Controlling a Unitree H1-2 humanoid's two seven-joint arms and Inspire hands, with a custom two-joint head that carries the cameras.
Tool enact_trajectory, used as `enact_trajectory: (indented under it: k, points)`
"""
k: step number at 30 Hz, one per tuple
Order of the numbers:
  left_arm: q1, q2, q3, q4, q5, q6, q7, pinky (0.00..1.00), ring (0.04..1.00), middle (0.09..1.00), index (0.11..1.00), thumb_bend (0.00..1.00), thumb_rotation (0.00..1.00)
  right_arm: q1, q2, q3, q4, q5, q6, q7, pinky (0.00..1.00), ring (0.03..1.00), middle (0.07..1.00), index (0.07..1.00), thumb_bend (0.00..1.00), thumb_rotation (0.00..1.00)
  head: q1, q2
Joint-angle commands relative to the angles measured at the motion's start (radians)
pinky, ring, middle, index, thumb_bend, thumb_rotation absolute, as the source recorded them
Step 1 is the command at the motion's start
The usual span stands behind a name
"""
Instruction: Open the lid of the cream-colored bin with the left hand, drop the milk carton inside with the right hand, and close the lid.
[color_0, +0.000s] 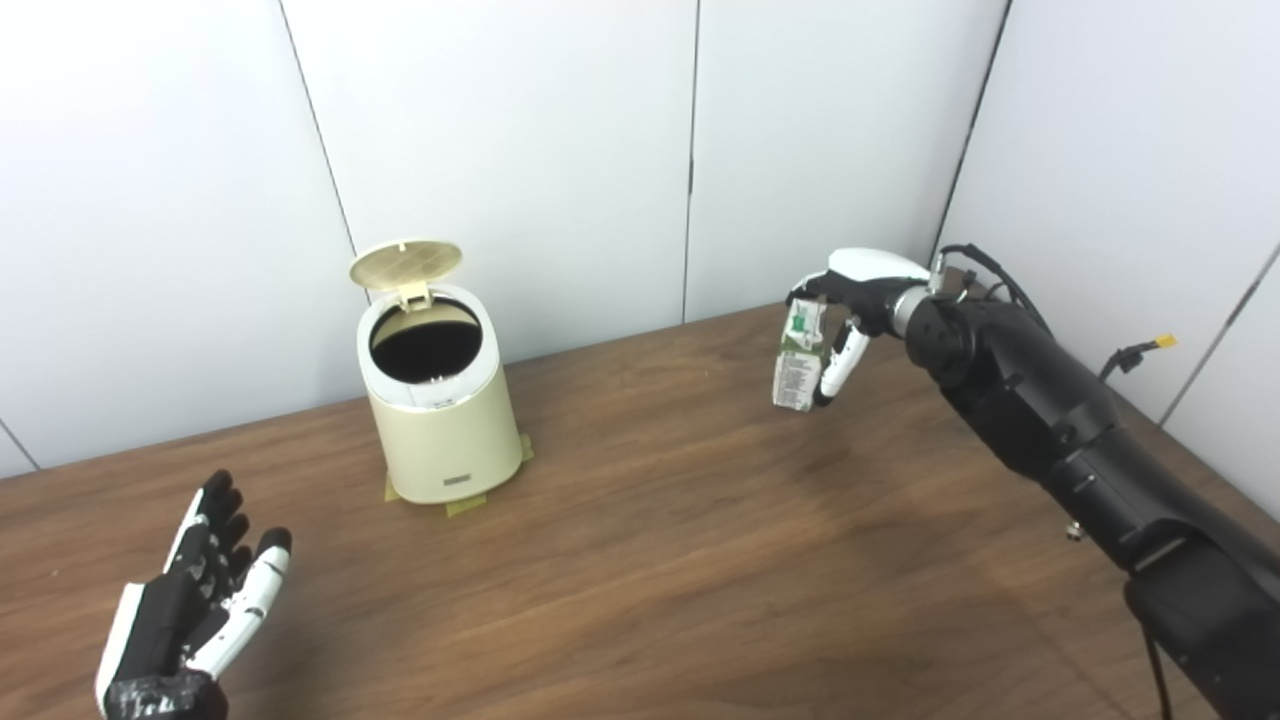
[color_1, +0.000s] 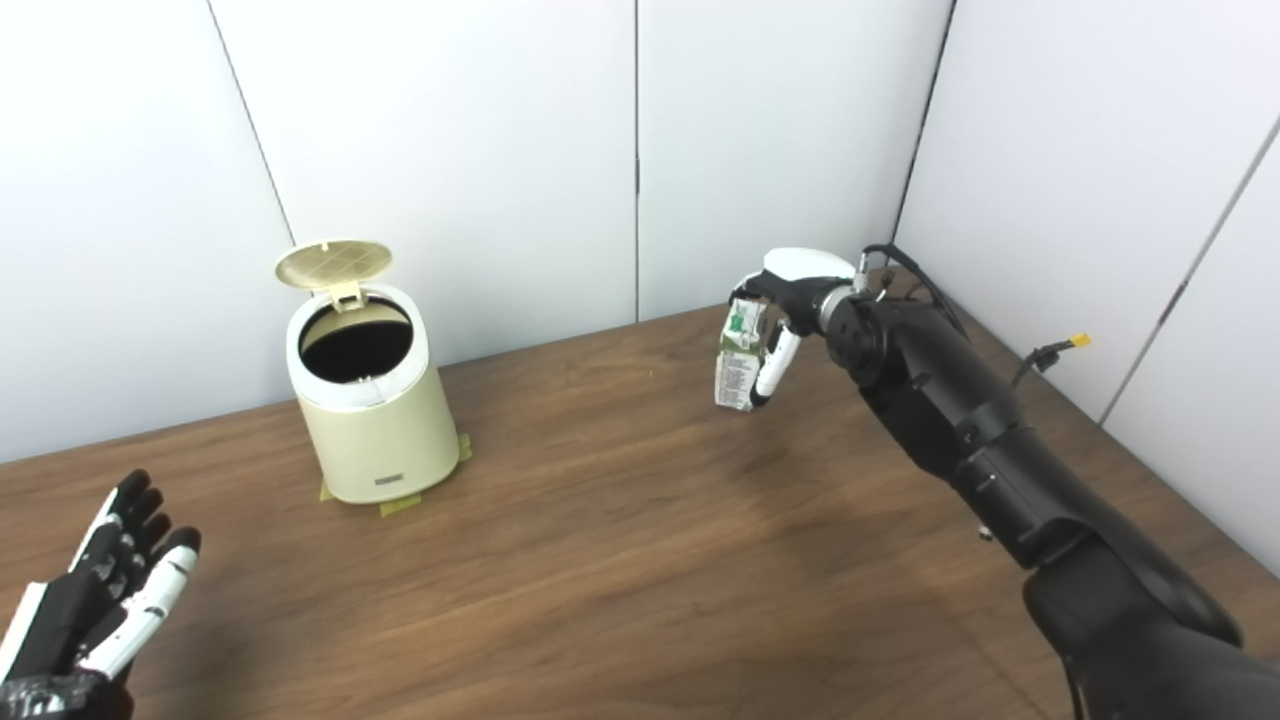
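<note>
You have one cream-colored bin (color_0: 440, 420) on the wooden table (color_0: 660, 560), standing toward the back left, near the white wall panels (color_0: 500, 140). Its one lid (color_0: 405, 263) is already up, hinged at the rear rim and tilted back, so you look straight into the dark round opening. Yellowish tape patches (color_0: 465, 503) show under the base of the bin at its front and its right side.

You have one milk carton (color_0: 799, 357), and it is still on the table: your right hand (color_0: 850, 300) is around it but has not gripped it yet, fingers curled down around its upper part with the thumb on the near side, the carton standing roughly upright on the wood. It sits well to the right of the bin, clearly apart from the opening, at about the height of the bin's rim in the picture.

Your left hand (color_0: 200, 610) is at the lower left corner, palm turned up and inward, fingers spread and lightly bent, with nothing in it. It is well apart from the bin and touches neither bin nor lid.

Count: one bin, one lid, one carton, two hands in view
</note>
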Motion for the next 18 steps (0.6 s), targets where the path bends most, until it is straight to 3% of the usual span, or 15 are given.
enact_trajectory:
  k: [1, 13, 14, 16, 18]
  points:
    - [-0.029, 0.003, 0.003, -0.026, -0.006, -0.033, -0.005, 1.00, 1.000, 1.000, 1.000, 0.34, 0.23, -0.064, -0.016, -0.011, -0.007, -0.014, 0.009, -0.035, 0.76, 0.859, 0.869, 0.813, 0.96, 0.13, 0.000, 0.000]
    - [-0.034, 0.014, -0.015, 0.000, 0.019, -0.045, -0.008, 1.00, 1.000, 1.000, 1.000, 0.34, 0.27, -0.087, 0.004, 0.018, 0.074, -0.035, -0.019, -0.100, 0.60, 0.735, 0.782, 0.774, 0.95, 0.19, -0.003, -0.003]
    - [-0.034, 0.016, -0.017, 0.001, 0.022, -0.045, -0.008, 1.00, 1.000, 0.999, 1.000, 0.35, 0.27, -0.087, 0.008, 0.016, 0.075, -0.033, -0.014, -0.108, 0.57, 0.718, 0.767, 0.771, 0.95, 0.18, -0.003, -0.003]
    - [-0.033, 0.021, -0.023, 0.002, 0.030, -0.042, -0.009, 1.00, 1.000, 1.000, 1.000, 0.36, 0.28, -0.089, 0.019, 0.007, 0.078, -0.022, -0.004, -0.119, 0.43, 0.578, 0.666, 0.770, 0.94, 0.16, -0.009, -0.001]
    - [-0.032, 0.027, -0.032, 0.004, 0.039, -0.040, -0.009, 1.00, 1.000, 0.999, 1.000, 0.35, 0.27, -0.089, 0.024, 0.004, 0.071, -0.023, 0.006, -0.125, 0.43, 0.593, 0.678, 0.774, 0.93, 0.15, -0.011, -0.002]
